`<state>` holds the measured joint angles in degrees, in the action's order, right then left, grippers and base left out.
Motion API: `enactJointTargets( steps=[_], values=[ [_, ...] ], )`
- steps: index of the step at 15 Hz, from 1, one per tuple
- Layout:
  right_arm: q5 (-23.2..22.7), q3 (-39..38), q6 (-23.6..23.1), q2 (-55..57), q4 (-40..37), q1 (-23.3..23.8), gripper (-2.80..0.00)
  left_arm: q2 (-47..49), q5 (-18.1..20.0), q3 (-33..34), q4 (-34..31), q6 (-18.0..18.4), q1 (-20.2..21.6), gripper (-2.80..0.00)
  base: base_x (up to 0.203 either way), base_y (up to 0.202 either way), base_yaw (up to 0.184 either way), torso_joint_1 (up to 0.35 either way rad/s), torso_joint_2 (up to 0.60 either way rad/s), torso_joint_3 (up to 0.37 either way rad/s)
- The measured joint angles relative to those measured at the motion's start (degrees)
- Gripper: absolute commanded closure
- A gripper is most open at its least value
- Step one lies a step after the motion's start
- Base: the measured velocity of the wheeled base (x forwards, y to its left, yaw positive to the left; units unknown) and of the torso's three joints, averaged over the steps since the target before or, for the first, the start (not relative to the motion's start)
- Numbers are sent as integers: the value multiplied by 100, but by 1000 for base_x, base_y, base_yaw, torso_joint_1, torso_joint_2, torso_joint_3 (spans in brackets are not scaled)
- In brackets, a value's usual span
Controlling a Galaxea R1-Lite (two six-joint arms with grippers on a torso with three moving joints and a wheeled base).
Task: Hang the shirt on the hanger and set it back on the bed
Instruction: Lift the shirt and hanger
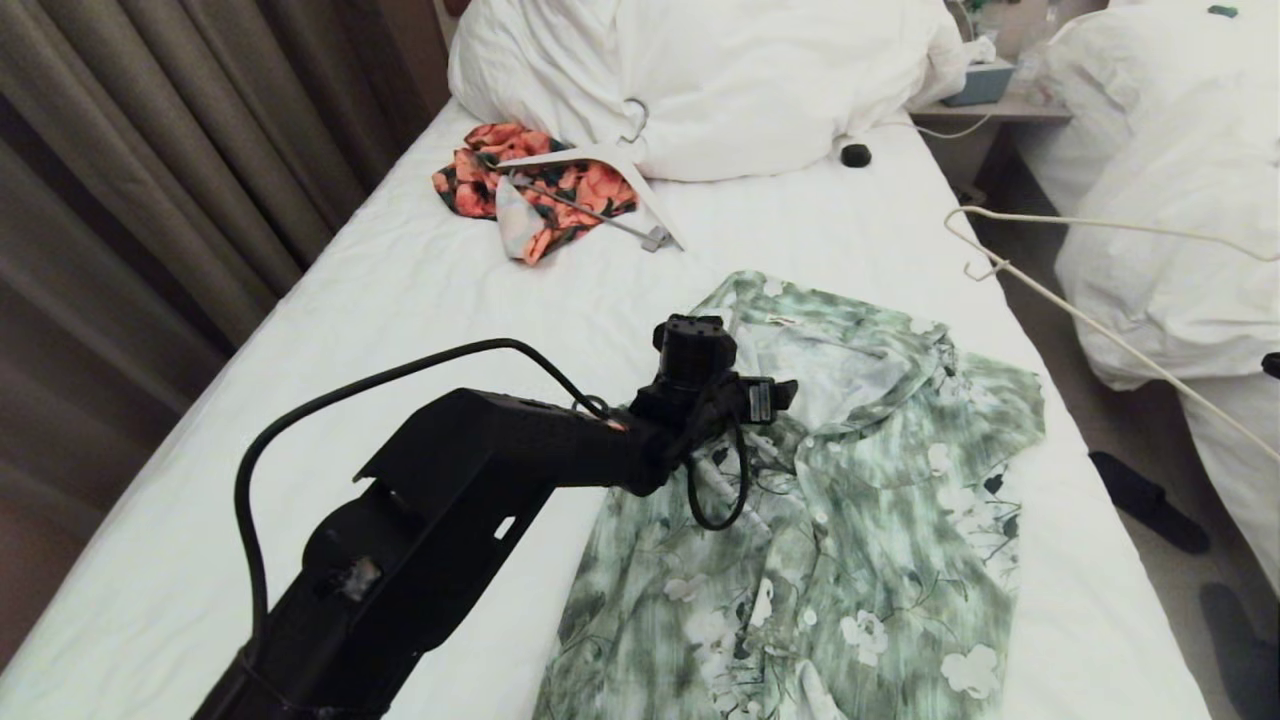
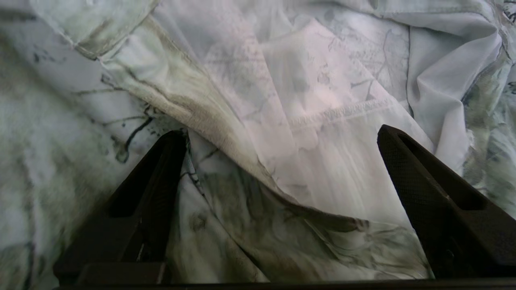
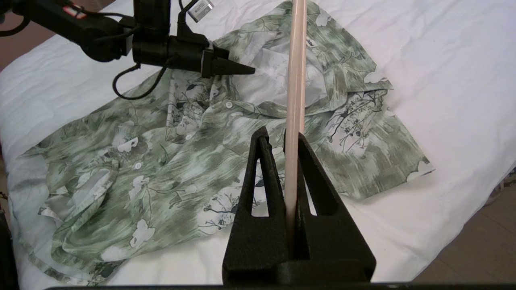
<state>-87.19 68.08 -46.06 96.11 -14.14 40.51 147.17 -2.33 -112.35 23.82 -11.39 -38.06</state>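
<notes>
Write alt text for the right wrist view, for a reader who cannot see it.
The right pincer is shut on a thin cream hanger held above a green-and-white floral shirt lying flat on the bed. Beyond it, the open left pincer reaches in over the shirt's collar area.

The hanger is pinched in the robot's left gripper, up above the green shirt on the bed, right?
Not quite. The right gripper pinches the hanger, as the right wrist view shows. The left gripper is open over the green shirt, which lies on the bed.
</notes>
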Motion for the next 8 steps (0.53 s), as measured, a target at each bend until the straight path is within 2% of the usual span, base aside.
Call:
enactJointTargets(
  steps=[1, 8],
  values=[
    [0, 2, 0, 0, 0, 0, 0, 44, -4, 0, 176, 103, 9, 0, 0, 0, 0, 0, 0, 0],
    [1, 5, -5, 9, -2, 9, 0, 115, -4, 2, 257, 126, 16, 0, 0, 0, 0, 0, 0, 0]
  ],
)
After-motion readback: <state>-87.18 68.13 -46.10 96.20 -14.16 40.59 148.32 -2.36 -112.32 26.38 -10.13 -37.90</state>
